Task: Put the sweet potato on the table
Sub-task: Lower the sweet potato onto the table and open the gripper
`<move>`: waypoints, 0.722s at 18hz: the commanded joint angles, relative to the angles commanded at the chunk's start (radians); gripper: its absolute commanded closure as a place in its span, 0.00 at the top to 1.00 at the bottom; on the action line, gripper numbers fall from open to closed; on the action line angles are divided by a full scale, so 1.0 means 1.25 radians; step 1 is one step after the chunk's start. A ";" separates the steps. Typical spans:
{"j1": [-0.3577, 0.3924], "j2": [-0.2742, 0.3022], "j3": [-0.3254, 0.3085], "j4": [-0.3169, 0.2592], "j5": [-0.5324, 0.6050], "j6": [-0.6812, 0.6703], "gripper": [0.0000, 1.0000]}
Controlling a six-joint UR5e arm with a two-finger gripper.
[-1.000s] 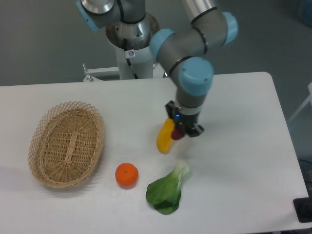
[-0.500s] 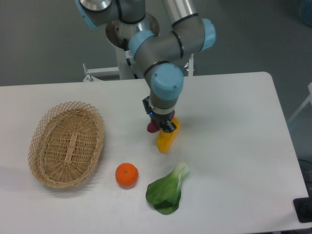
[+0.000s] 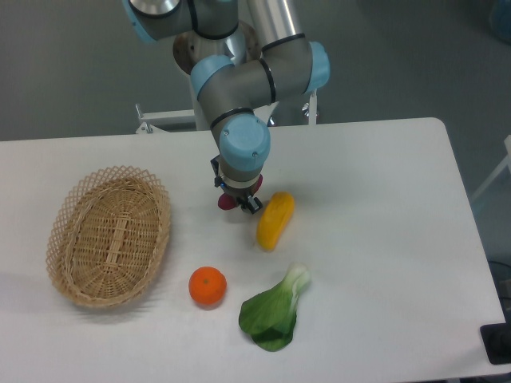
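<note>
Gripping the smooth reddish sweet potato [image 3: 227, 203], gripper [image 3: 236, 199] jaws clamped over white table [image 3: 383, 207]

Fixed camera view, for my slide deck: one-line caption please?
Gripper carries sweet potato above white table, beside yellow vegetable.

One fixed camera, high and in front, looked down at the table

The single view faced the white table [image 3: 383, 239] from above its near edge, tilted steeply enough that the tabletop filled most of the frame, with grey floor beyond it along the top. The arm's base column [image 3: 215, 96] stood at the upper centre, behind the far edge, so the camera looked toward the robot. It sat at middle range: the far right corner showed, while the near edge and left side were cut off by the frame. The wicker basket [image 3: 109, 236] lay at the left and the leafy green [image 3: 273, 313] near the lower centre. No second view was given.
</note>
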State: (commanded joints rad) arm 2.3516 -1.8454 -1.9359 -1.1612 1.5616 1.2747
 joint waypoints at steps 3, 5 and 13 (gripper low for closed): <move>0.000 0.002 0.013 -0.001 -0.002 0.001 0.79; 0.001 0.004 0.018 0.005 -0.001 0.001 1.00; 0.020 0.000 0.141 0.000 0.001 0.001 1.00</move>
State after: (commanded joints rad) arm 2.3760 -1.8454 -1.7596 -1.1612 1.5631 1.2763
